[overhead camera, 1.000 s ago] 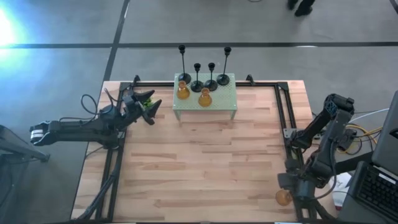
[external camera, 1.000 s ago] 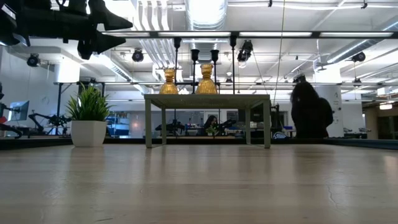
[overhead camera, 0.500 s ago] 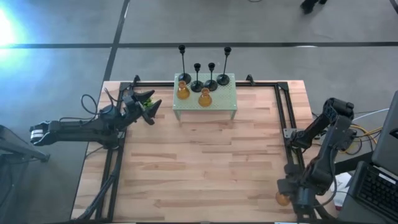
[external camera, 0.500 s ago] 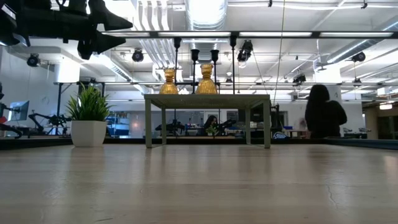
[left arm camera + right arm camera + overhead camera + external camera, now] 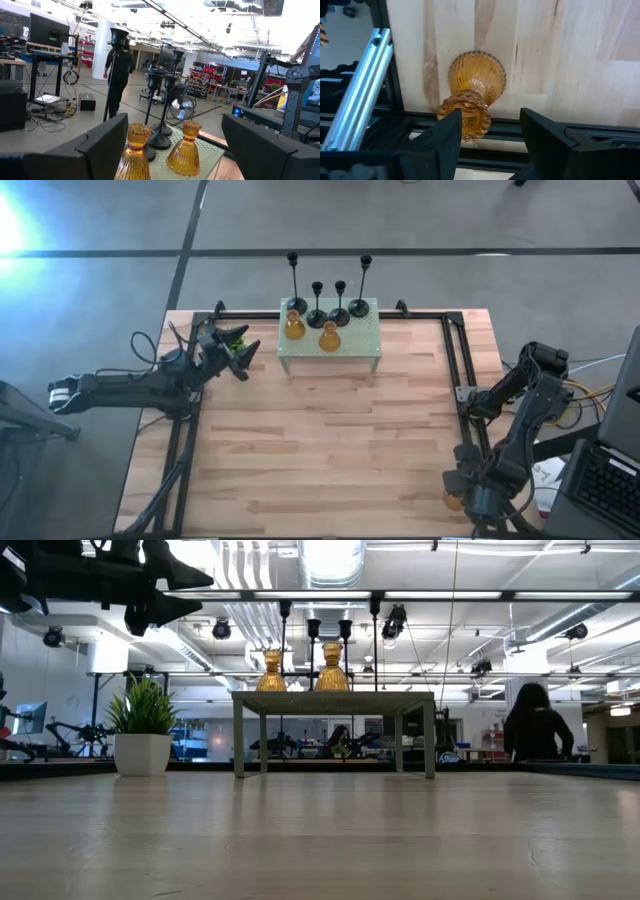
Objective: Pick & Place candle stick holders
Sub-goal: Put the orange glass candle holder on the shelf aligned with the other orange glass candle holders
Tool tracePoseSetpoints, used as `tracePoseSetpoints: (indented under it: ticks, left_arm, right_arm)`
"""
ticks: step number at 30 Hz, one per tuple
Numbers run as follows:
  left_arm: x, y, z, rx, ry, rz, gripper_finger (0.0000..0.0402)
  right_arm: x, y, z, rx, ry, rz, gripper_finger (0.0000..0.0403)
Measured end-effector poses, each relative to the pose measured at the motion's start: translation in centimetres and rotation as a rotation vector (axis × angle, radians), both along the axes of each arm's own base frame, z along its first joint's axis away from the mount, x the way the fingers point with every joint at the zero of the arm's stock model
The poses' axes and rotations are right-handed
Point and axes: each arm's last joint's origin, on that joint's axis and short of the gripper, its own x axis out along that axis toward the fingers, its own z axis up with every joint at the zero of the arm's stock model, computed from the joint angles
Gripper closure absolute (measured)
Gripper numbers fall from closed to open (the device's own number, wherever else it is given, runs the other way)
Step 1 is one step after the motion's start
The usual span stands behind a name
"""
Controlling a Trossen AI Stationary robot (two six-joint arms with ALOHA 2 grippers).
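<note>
Six holders stand on the pale green perforated stand (image 5: 350, 350) at the far edge of the wooden surface (image 5: 330, 450): four black thin-stemmed candle stick holders (image 5: 317, 306) with round bases and two squat amber glass bulb-shaped holders (image 5: 329, 336). A third amber glass holder (image 5: 474, 90) sits alone at the near right corner, beside the black frame rail. The right hand (image 5: 489, 131) is coming down at its top, fingers part open and not touching it. The left hand (image 5: 232, 340) hangs open beside the stand, over a small green potted plant (image 5: 142, 730).
</note>
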Motion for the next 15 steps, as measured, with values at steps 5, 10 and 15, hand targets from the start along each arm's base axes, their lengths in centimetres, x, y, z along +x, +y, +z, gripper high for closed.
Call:
tracePoseSetpoints:
  ticks: [5, 10, 15]
  left_arm:
    - [0.00, 0.00, 0.00, 0.000, 0.000, 0.000, 0.0076]
    - [0.00, 0.00, 0.00, 0.000, 0.000, 0.000, 0.0076]
    - [0.00, 0.00, 0.00, 0.000, 0.000, 0.000, 0.0076]
  right_arm:
    - [-0.09, -0.18, -0.30, -0.011, 0.006, -0.007, 0.0211]
    - [-0.06, -0.15, -0.61, -0.002, 0.000, -0.006, 0.0211]
    - [-0.16, -0.36, -1.05, -0.019, 0.007, -0.015, 0.0217]
